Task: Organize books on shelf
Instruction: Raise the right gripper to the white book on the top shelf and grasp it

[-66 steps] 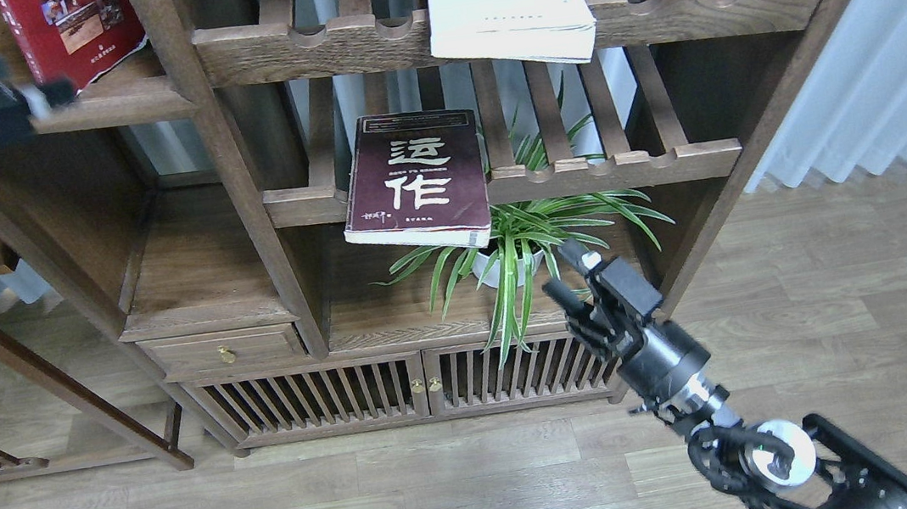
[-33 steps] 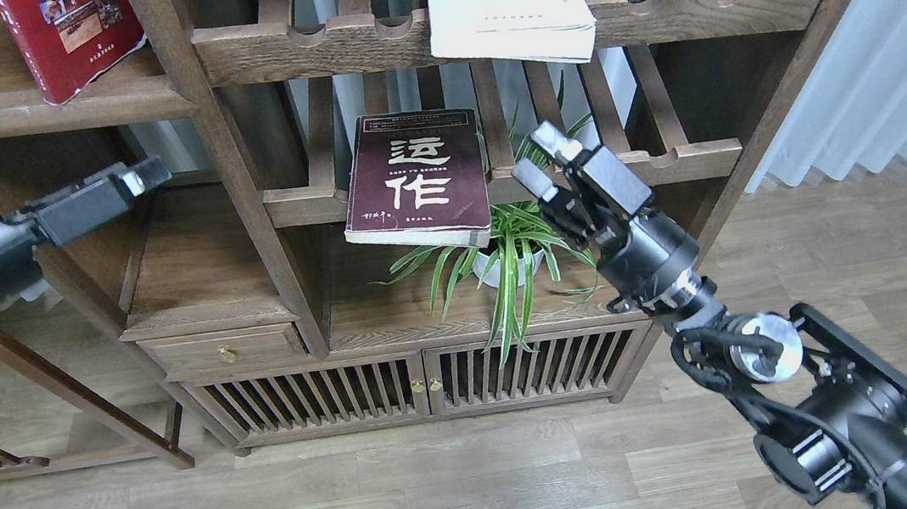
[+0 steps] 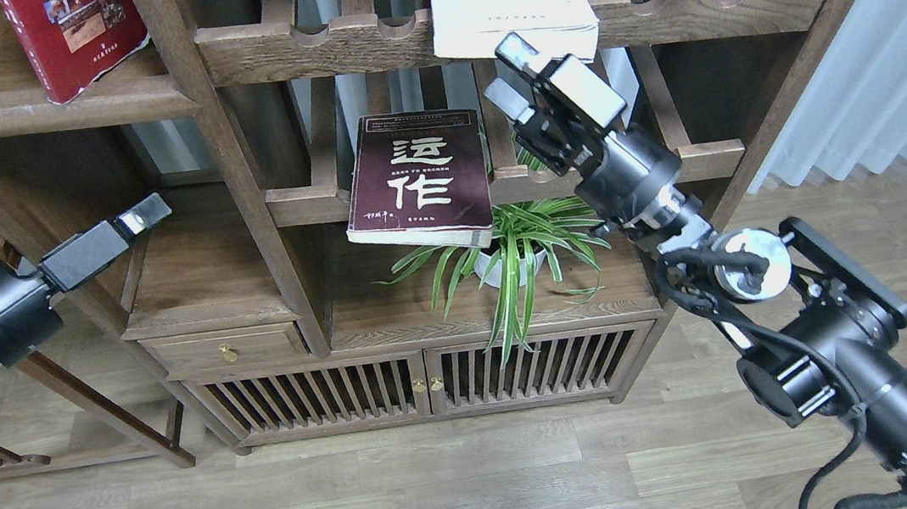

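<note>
1. Risk first: the right gripper (image 3: 508,77) hangs just below the overhanging front corner of the white book (image 3: 508,1), with its two fingers apart and nothing between them. My judgement is that a push upward from here could nudge that corner and tip the book off the front rail of the upper slatted rack (image 3: 689,1).
2. The maroon book (image 3: 419,180) lies on the lower slatted rack (image 3: 623,169), and its near edge juts past the front rail, just left of the right arm. A sideways sweep of the arm could knock it down onto the potted plant (image 3: 516,243) below.
3. The left gripper (image 3: 144,213) points toward the cabinet's left side, near the small ledge above the drawer (image 3: 223,349). Seen edge-on, so I cannot tell whether its jaws are parted; nothing shows in its hold.
4. The red book (image 3: 77,37) leans on the shelf (image 3: 53,112) at the upper left, its lower corner near the front edge.
5. Compartments: the plant occupies the bay under the lower rack; the drawer and slatted doors (image 3: 417,387) are closed, contents hidden.
</note>
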Robot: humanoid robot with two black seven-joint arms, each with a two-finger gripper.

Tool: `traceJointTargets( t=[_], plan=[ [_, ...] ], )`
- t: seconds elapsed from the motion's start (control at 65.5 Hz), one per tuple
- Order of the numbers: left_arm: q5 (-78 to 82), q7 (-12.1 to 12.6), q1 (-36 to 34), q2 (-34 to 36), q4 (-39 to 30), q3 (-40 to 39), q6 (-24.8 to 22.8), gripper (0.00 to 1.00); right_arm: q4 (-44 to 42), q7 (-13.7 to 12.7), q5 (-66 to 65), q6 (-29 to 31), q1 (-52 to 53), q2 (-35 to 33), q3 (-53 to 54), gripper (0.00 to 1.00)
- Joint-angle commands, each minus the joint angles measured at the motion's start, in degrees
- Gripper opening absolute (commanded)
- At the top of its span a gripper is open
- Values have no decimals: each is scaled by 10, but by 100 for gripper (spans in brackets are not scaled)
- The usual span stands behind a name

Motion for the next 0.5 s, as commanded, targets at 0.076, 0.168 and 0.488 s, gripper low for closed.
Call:
traceJointTargets(
  t=[0.076,0.168,0.488],
  plan=[
    [0,0,0,0,0,0,0,99,-9,19,7,4,3,2,31,44],
    [0,0,-1,-1,-1,-5,0,99,-11,15,25,69,-24,34,62,4],
    [-6,0,0,-40,-1,-42,0,100,-4,7,24,98,-70,29,54,2]
  ],
)
